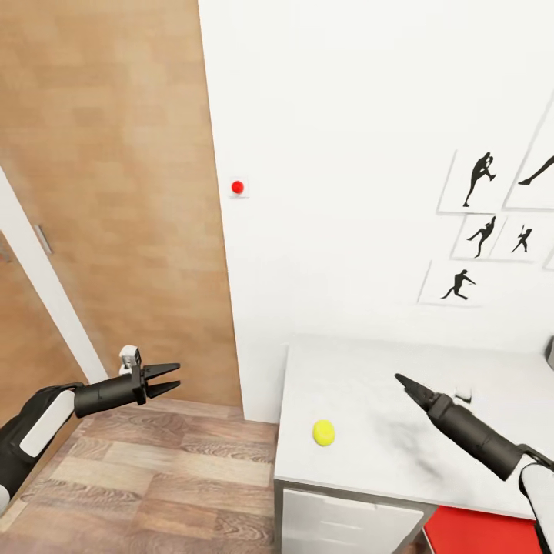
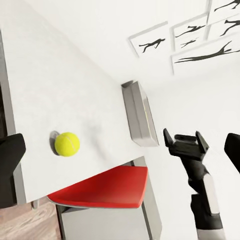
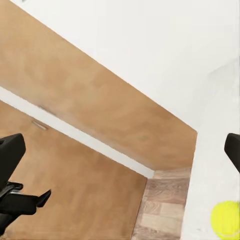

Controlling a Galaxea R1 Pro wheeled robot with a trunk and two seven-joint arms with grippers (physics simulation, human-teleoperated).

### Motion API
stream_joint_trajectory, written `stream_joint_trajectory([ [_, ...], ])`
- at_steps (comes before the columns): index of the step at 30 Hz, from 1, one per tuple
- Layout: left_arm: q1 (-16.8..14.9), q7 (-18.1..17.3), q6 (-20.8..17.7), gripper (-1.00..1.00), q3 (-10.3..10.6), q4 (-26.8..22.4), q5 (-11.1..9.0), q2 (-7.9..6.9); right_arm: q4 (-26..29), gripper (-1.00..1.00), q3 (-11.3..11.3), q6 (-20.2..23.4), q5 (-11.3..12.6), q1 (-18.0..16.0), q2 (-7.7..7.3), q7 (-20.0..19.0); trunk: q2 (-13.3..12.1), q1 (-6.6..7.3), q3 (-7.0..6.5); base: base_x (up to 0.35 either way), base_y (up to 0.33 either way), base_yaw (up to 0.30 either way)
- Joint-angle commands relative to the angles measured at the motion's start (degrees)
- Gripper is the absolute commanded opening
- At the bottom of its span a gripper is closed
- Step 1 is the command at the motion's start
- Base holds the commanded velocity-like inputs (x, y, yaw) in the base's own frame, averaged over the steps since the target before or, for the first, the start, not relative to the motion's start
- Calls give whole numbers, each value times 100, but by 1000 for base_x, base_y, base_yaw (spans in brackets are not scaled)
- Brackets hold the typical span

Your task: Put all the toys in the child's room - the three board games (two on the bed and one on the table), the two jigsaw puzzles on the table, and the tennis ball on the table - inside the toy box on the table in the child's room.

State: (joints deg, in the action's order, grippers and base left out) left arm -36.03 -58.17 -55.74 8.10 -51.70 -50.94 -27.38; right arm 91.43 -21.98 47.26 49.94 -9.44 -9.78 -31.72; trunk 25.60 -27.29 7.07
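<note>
A small yellow-green tennis ball [image 1: 324,432] lies on the pale grey-white, faintly marbled top of the long table [image 1: 400,454], near the table's left front corner as the head camera sees it. Its surface is marked by a pale curved seam line, and it casts a faint shadow on the top. In the left wrist view the same ball [image 2: 67,144] sits alone on the bare tabletop, and well beyond it a shallow light-grey toy box [image 2: 139,114] with outward-sloping sides stands on the table against the white wall. The right wrist view catches the ball [image 3: 227,218] near the table edge, beside the wood-plank floor [image 3: 159,202].

The left gripper [image 1: 165,379], black with 2 slim fingers, hangs over the wooden floor to the left of the table, well apart from the ball. Its fingers stand a little apart and nothing is between them.

The right gripper [image 1: 405,383], also black, hovers above the tabletop to the right of the ball, pointing up and left toward the wall. From the head camera its fingers seem drawn together to a point, but the left wrist view shows it [image 2: 186,138] end-on with its 2 fingers spread apart and empty, touching nothing.

A red seat [image 2: 102,189] shows under the table's front edge. Black-figure silhouette pictures [image 1: 485,231] hang on the wall above the table.
</note>
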Motion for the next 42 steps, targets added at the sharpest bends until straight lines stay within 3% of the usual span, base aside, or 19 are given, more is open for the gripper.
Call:
stream_joint_trajectory([
  [1,-5,-10,-24,100,15,2,-21,-6,6,100,172,34,6,-69,17,265,12,-3,12,0,13,3],
  [2,-7,-9,-16,100,16,2,-21,-5,15,100,618,55,12,-399,103,1129,12,-3,12,0,7,1],
  [5,-6,-13,44,100,16,2,-21,-7,13,100,1212,126,25,-956,308,2372,12,-3,12,0,4,1],
  [7,-4,-15,97,100,16,2,-21,-6,4,100,1757,328,27,-1476,541,3602,12,-3,12,0,34,0],
  [8,-4,-16,105,100,18,2,-21,-5,2,100,1868,398,26,-1596,602,3909,12,-3,12,0,67,0],
  [9,-4,-17,115,100,19,2,-21,-5,-8,100,2059,574,29,-1841,735,4575,12,-3,12,0,94,0],
  [10,-5,-16,119,100,18,2,-21,-5,-16,100,2136,662,30,-1952,798,4893,12,-3,12,0,100,0],
  [11,-7,-17,124,100,17,2,-21,-5,-35,100,2252,834,31,-2152,917,5507,12,-3,12,0,82,0],
  [12,-7,-15,126,100,17,2,-21,-5,-48,100,2295,912,31,-2238,975,5797,12,-3,12,0,66,0],
  [13,-6,-13,129,100,17,2,-21,-5,-91,100,2358,1049,32,-2384,1086,6331,12,-3,12,0,42,0],
  [17,-5,-12,138,100,16,3,-21,-6,-549,100,2492,1249,33,-2735,1437,7513,12,-3,12,0,21,0],
  [19,-3,-12,141,100,16,4,-21,-10,-1030,100,2612,1274,31,-2927,1599,7823,12,-3,12,0,7,0],
  [22,-2,-15,142,100,16,8,-16,-12,-1840,100,2866,1274,18,-3202,1723,8024,12,-3,12,0,3,0],
  [26,-1,-12,142,100,16,10,-13,-13,-2492,100,3158,1241,-1,-3398,1781,8121,12,-3,12,0,1,0],
  [36,1,-10,144,100,16,16,-9,-13,-2811,100,3337,1161,-8,-3484,1768,8094,12,-3,12,0,0,0],
  [42,0,-10,195,100,16,19,-12,-13,-2818,100,3399,858,-10,-3479,1755,8087,12,-3,16,0,0,0],
])
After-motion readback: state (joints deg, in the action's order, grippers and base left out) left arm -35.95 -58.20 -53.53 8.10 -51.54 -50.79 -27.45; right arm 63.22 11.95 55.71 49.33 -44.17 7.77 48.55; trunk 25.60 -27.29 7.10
